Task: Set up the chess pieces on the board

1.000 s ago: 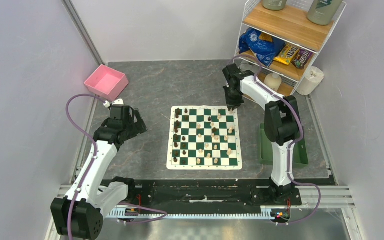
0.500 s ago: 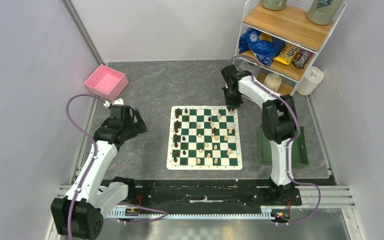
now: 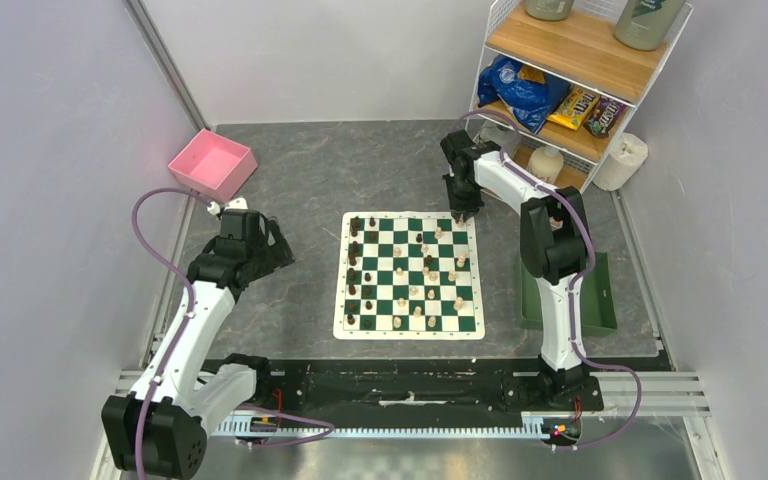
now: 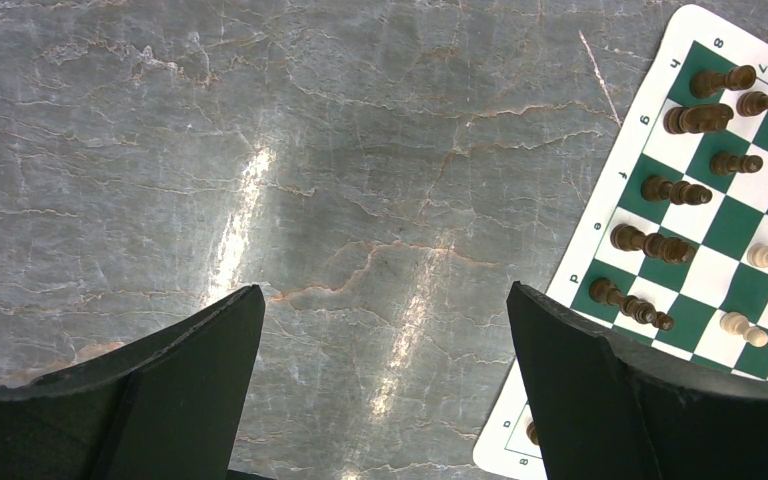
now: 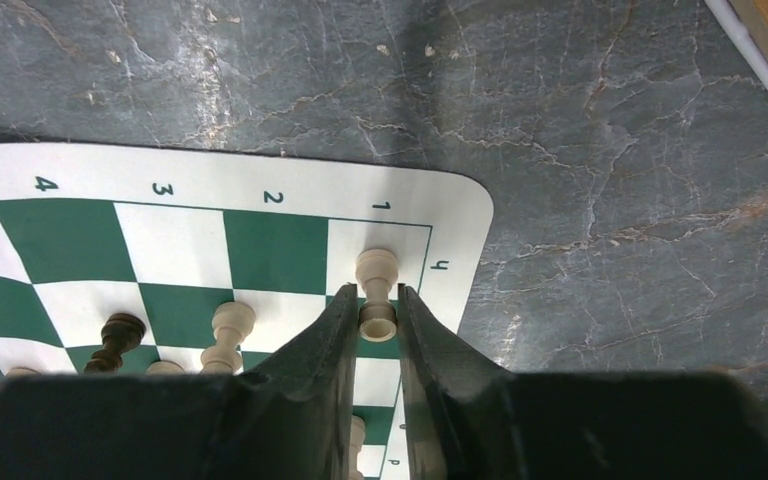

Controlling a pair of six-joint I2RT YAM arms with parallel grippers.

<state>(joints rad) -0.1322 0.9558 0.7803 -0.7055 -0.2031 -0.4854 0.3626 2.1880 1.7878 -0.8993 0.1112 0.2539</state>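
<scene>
The green-and-white chess board (image 3: 407,273) lies mid-table with dark pieces along its left side and pale pieces scattered to the right. My right gripper (image 5: 376,300) is shut on a pale rook (image 5: 377,288) at the board's far right corner (image 3: 460,213), over the h1 square. A pale pawn (image 5: 230,330) and a dark piece (image 5: 120,335) stand to its left. My left gripper (image 4: 385,330) is open and empty over bare table left of the board (image 4: 720,200); in the top view it is beside the board's left edge (image 3: 278,250).
A pink bin (image 3: 212,164) sits at the far left. A wire shelf (image 3: 570,80) with snacks stands at the far right corner. A green tray (image 3: 600,300) lies right of the board, behind my right arm.
My right gripper has shifted slightly left and down at the board's far right corner. The left arm has not moved.
</scene>
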